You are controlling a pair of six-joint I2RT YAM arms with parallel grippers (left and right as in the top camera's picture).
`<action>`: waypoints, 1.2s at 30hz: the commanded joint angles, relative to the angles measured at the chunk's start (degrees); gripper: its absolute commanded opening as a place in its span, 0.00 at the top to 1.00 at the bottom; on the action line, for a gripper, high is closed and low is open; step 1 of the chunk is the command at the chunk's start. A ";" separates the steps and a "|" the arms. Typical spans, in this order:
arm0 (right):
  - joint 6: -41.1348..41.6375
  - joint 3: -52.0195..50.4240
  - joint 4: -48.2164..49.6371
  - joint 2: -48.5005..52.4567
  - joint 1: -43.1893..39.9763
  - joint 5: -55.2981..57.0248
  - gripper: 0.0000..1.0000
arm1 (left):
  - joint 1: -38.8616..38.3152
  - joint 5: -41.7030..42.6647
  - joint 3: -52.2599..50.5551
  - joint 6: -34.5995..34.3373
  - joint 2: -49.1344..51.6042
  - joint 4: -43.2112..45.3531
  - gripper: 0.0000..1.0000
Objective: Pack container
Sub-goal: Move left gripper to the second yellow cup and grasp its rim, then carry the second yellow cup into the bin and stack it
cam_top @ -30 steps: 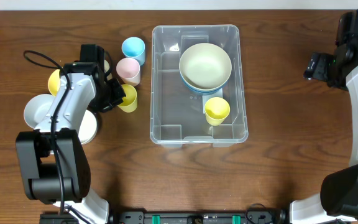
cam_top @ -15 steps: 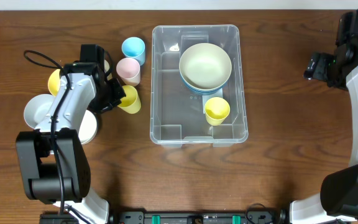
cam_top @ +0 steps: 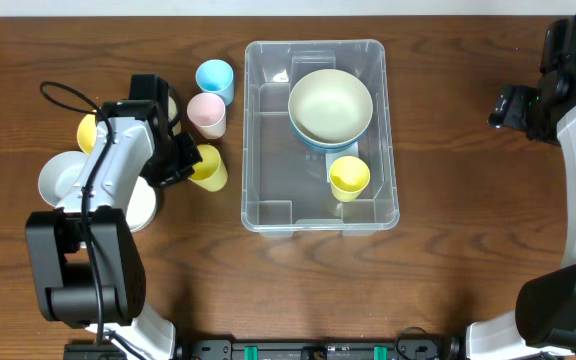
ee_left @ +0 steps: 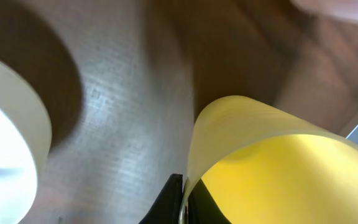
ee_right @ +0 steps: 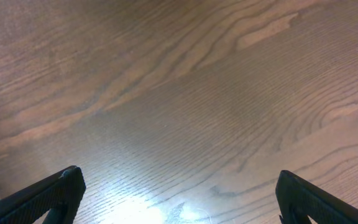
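Now left gripper (cam_top: 190,165) has clamped the yellow cup (cam_top: 211,168).

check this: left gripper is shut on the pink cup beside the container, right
Wrong cup. The overhead view shows the left gripper shut on the yellow cup beside the container; the pink cup is not held.

One clear container (cam_top: 268,205), five cups out there, left yellow cup (cam_top: 211,170), right yellow cup (cam_top: 349,178), one pink cup (cam_top: 207,112), one blue cup (cam_top: 214,78), one half-hidden cream cup, and four bowls, cream bowl (cam_top: 330,103), blue bowl (cam_top: 315,146), white bowl (cam_top: 60,178), second cream bowl (cam_top: 146,205), plus one half-hidden yellow piece (cam_top: 87,128), cup or bowl unclear
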 commanded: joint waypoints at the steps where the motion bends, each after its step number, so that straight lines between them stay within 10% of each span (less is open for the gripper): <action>1: 0.90 0.76 0.00 -0.94 -0.31 0.00 0.01 | 0.15 -1.20 2.86 2.78 -4.20 -1.90 0.94; 17: 0.90 0.76 0.00 -0.94 -0.31 0.00 0.01 | -16.33 0.04 4.81 7.21 -29.66 -0.52 0.94; 36: 0.90 0.76 0.00 -0.92 -0.31 0.00 0.01 | -41.24 -0.04 4.81 8.72 -14.29 11.87 0.94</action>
